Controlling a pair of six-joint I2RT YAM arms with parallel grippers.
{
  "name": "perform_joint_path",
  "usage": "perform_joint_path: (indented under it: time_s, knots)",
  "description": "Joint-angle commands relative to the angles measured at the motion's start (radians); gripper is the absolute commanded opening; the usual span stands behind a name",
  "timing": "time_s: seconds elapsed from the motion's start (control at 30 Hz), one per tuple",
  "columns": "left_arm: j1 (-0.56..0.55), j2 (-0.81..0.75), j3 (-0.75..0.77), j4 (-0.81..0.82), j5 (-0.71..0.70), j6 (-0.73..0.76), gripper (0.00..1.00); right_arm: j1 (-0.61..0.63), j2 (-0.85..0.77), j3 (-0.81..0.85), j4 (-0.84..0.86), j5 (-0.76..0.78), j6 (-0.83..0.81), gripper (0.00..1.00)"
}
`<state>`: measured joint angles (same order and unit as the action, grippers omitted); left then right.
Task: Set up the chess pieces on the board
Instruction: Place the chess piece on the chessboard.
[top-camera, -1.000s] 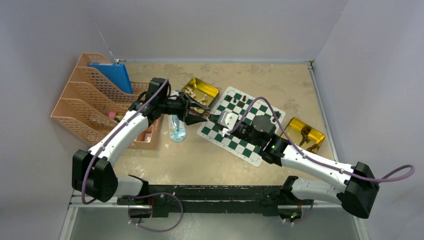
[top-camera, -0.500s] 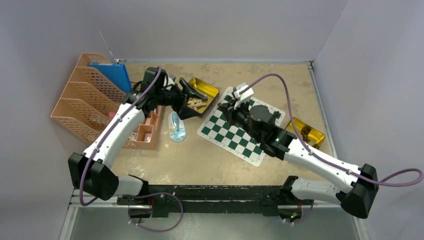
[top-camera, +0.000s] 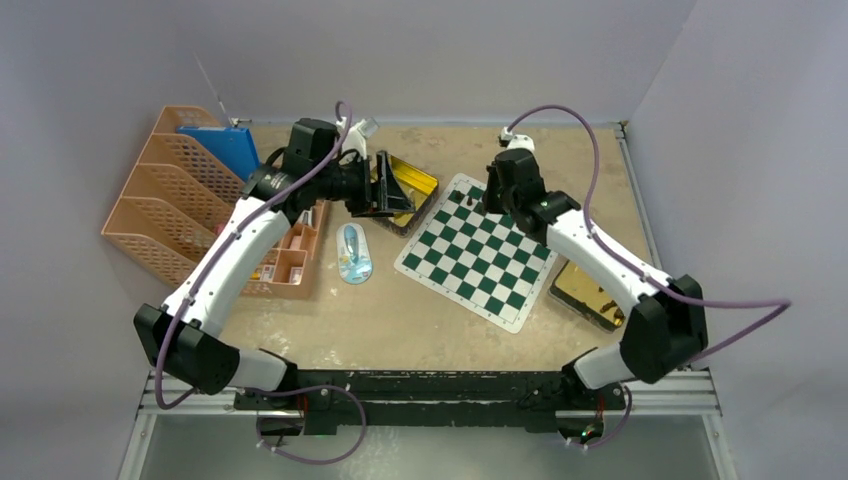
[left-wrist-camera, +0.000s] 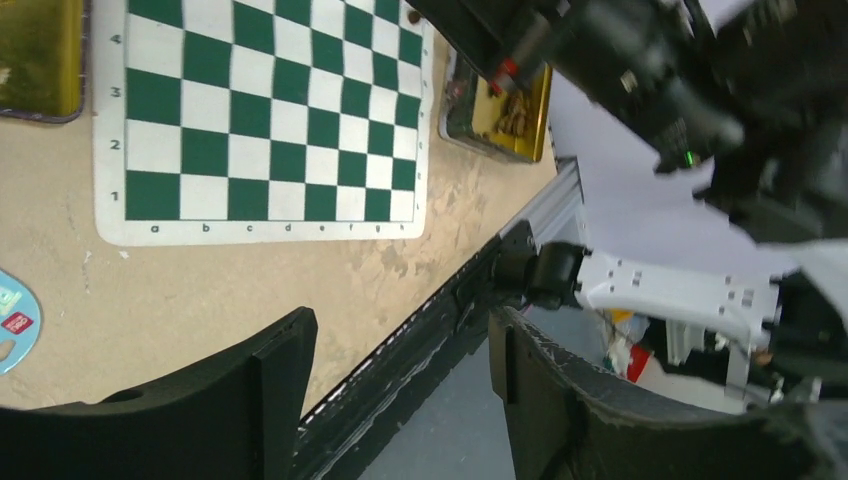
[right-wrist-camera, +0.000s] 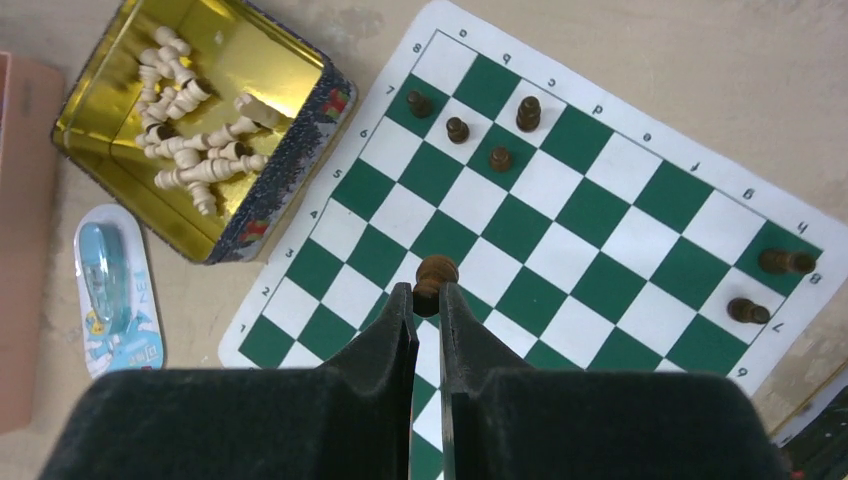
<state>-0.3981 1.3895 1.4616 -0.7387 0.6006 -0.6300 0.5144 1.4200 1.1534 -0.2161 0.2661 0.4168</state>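
Right claw (right-wrist-camera: 427, 300) is closed on one dark brown chess piece (right-wrist-camera: 436, 272), held over the green-and-white board (right-wrist-camera: 600, 230) where six more dark pieces (right-wrist-camera: 500, 158) sit; left claw (left-wrist-camera: 400, 340) hangs open, empty.

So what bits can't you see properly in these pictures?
Right wrist view: the held dark piece shows only its top; the right jaws, shut on it, hide the rest.
Top view: the right tin lies half under the right arm; its contents are unclear.
Left wrist view: the top edge cuts off the board's far rows.
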Motion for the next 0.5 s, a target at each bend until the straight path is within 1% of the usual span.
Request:
perform_joint_path:
  time_s: [0.0, 0.1, 0.2, 0.23, 0.27, 0.37, 0.47]
  knots:
    - [-0.026, -0.034, 0.036, 0.001, 0.105, 0.17, 0.62, -0.022, 0.067, 0.115, -0.121, -0.041, 0.115, 0.0]
    - [-0.03, -0.066, 0.011, 0.012, 0.106, 0.172, 0.63, -0.027, 0.107, 0.119, -0.116, 0.021, 0.119, 0.0]
    - [-0.03, -0.092, -0.019, 0.05, 0.159, 0.166, 0.64, -0.038, 0.148, 0.133, -0.132, 0.071, 0.12, 0.0]
    - [-0.03, -0.105, -0.03, 0.062, 0.164, 0.159, 0.69, -0.041, 0.164, 0.139, -0.138, 0.079, 0.12, 0.0]
    - [-0.03, -0.116, -0.041, 0.073, 0.165, 0.153, 0.72, -0.043, 0.177, 0.142, -0.138, 0.093, 0.119, 0.0]
    - [-0.03, -0.139, -0.049, 0.067, 0.135, 0.168, 0.73, -0.051, 0.199, 0.106, -0.083, 0.116, 0.11, 0.0]
    - [-0.03, -0.143, -0.019, 0.017, 0.088, 0.222, 0.73, -0.073, 0.222, 0.076, -0.033, 0.116, 0.105, 0.0]
